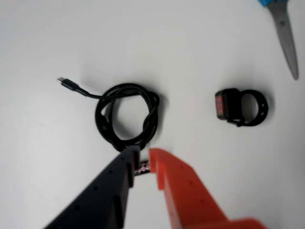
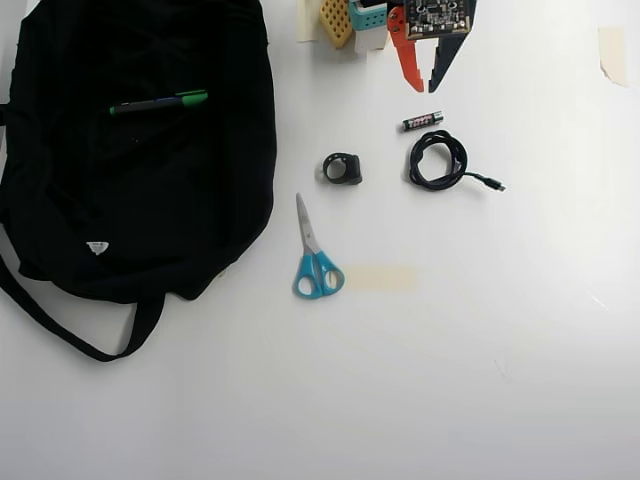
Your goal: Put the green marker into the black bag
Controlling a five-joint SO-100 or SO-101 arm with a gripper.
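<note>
Although the green marker [image 2: 158, 103] already lies on top of the black bag [image 2: 200, 200], far from the gripper [image 2: 422, 87], whose 2 fingers stand apart and empty above the battery [image 2: 422, 121], it could roll off, being unenclosed

The overhead view looks straight down from high up, taking in the whole white surface [image 2: 500, 350] with the arm at its far edge. The wrist view rides close behind the gripper [image 1: 143, 160], angled down. Both show the coiled cable [image 2: 437, 160], the black ring [image 2: 342, 168] and the scissors [image 2: 315, 255].
</note>
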